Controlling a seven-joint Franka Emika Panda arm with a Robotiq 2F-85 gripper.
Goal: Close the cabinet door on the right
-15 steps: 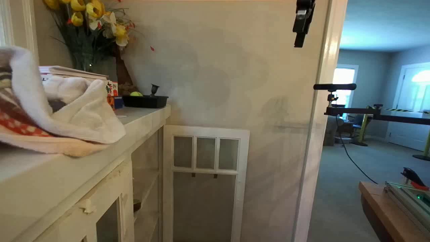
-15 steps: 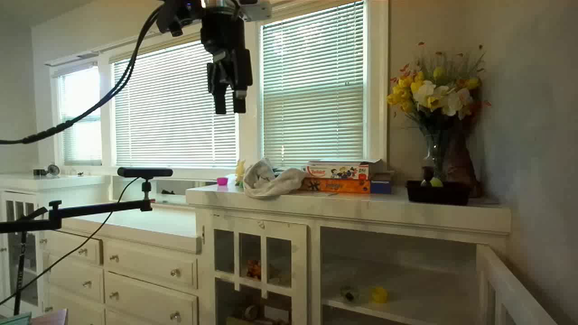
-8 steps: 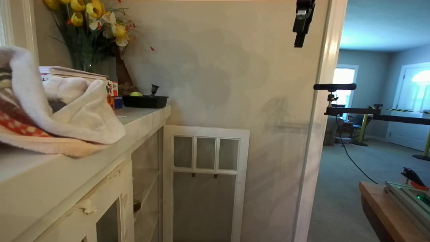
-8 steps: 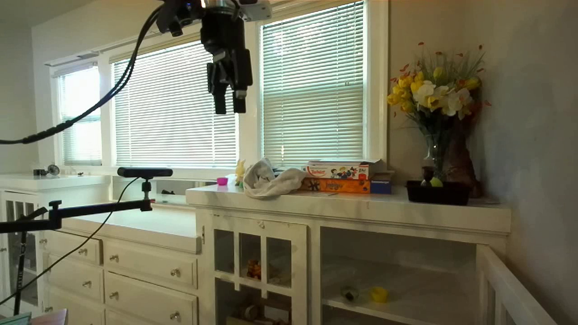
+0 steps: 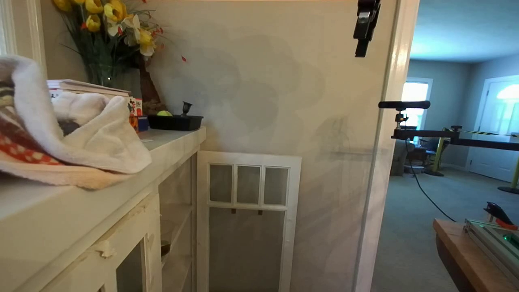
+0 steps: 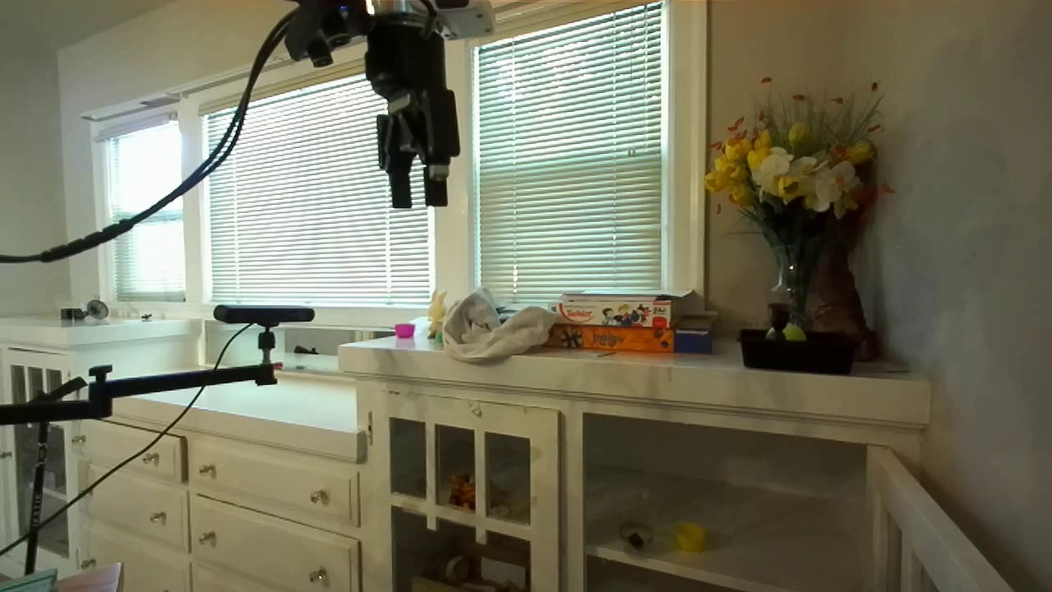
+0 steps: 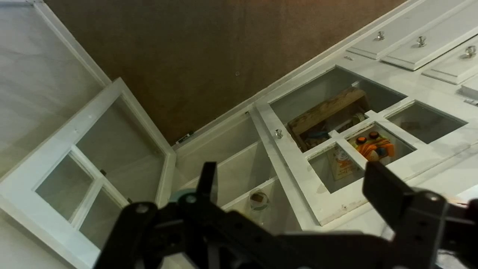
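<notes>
cab. door (open) well below hand, gap btwn

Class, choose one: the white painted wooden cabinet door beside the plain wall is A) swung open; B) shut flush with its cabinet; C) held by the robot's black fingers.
A: in both exterior views the white painted wooden cabinet door juts out from its cabinet, leaving a white shelf uncovered.
</notes>
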